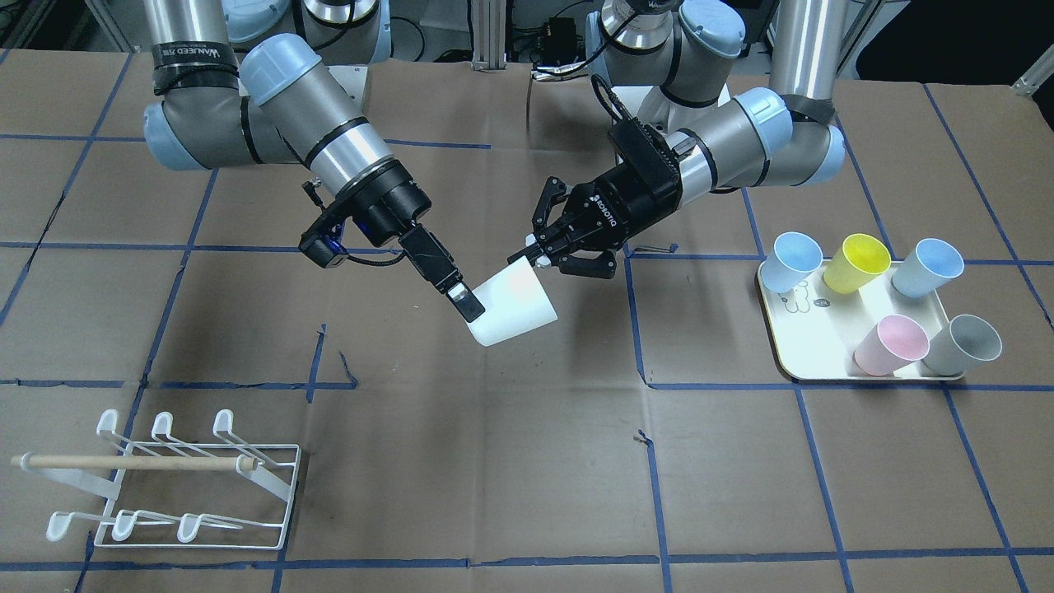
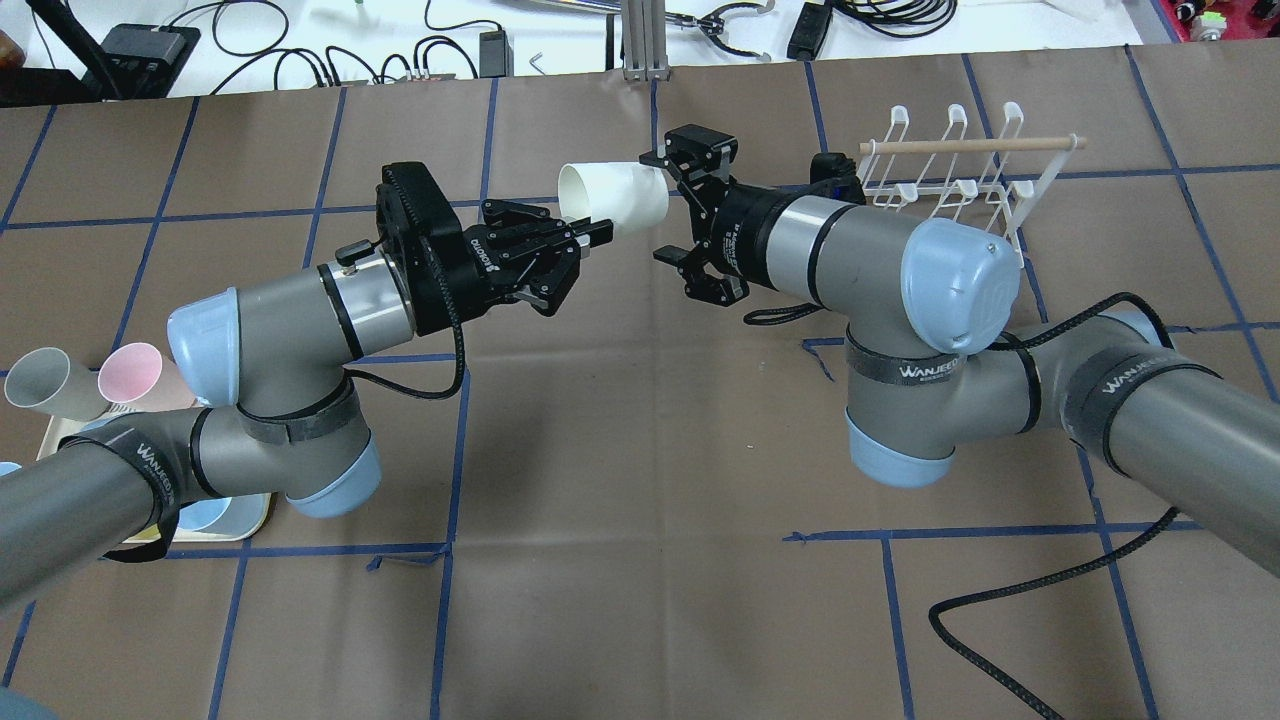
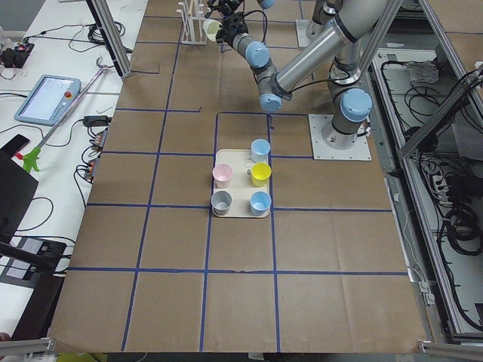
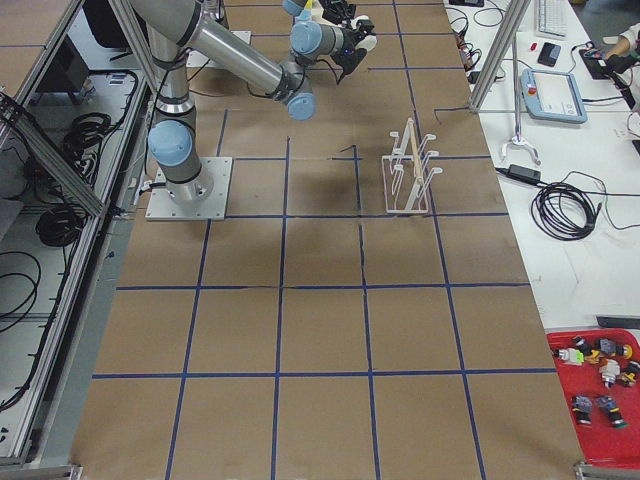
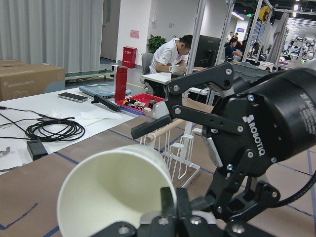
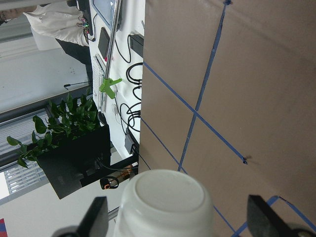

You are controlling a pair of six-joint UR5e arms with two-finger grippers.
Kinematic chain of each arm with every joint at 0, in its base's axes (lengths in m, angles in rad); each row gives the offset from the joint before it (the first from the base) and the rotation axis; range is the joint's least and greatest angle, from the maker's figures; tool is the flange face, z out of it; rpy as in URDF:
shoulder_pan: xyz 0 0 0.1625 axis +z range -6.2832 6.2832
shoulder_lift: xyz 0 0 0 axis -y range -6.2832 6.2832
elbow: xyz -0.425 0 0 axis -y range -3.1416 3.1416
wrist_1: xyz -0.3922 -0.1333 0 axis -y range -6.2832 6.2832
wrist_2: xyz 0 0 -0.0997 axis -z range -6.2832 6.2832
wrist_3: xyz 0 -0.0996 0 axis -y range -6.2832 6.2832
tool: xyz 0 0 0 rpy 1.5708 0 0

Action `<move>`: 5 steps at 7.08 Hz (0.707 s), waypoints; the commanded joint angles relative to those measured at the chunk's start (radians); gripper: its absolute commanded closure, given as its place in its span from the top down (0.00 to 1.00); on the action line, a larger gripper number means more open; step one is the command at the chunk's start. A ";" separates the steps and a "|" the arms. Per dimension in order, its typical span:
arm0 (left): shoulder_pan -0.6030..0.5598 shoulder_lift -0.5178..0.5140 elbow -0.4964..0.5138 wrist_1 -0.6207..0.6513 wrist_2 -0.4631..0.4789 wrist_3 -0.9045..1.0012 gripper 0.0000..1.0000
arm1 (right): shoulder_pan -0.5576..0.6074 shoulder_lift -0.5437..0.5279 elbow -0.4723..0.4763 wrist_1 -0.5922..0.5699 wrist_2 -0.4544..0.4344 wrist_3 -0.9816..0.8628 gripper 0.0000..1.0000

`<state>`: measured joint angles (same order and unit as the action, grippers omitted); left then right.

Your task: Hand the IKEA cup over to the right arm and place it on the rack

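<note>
Found left gripper (image 2: 592, 232) clenched on cup (image 2: 612, 195) rim, right gripper (image 2: 668, 208) spread wide astride cup's base, clear of it. Lost part of rack (image 2: 950, 185), right of cup, behind right arm (image 2: 860, 250).

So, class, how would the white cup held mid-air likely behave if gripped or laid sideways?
Probably light: the left gripper holds the white cup by its rim. Tapered and round, it would likely roll in a curve. Its smooth wall may slip.
</note>
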<state>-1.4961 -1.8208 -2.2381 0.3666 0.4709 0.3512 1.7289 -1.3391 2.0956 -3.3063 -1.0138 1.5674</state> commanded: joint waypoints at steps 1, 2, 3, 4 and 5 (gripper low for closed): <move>-0.001 0.000 0.000 0.000 0.000 -0.001 0.05 | 0.012 0.024 -0.026 0.001 -0.002 0.000 0.99; 0.000 0.000 0.000 0.000 0.000 -0.001 0.05 | 0.015 0.031 -0.041 0.001 -0.017 0.000 0.99; 0.000 0.000 0.000 0.000 0.002 -0.001 0.05 | 0.015 0.035 -0.048 0.001 -0.017 -0.001 0.99; 0.000 0.000 0.000 0.000 0.002 -0.001 0.05 | 0.024 0.035 -0.048 0.002 -0.019 0.000 0.99; 0.000 0.000 0.000 0.000 0.002 -0.001 0.05 | 0.027 0.037 -0.049 0.002 -0.019 0.000 0.99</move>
<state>-1.4957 -1.8208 -2.2381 0.3666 0.4723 0.3498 1.7510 -1.3043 2.0488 -3.3047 -1.0313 1.5674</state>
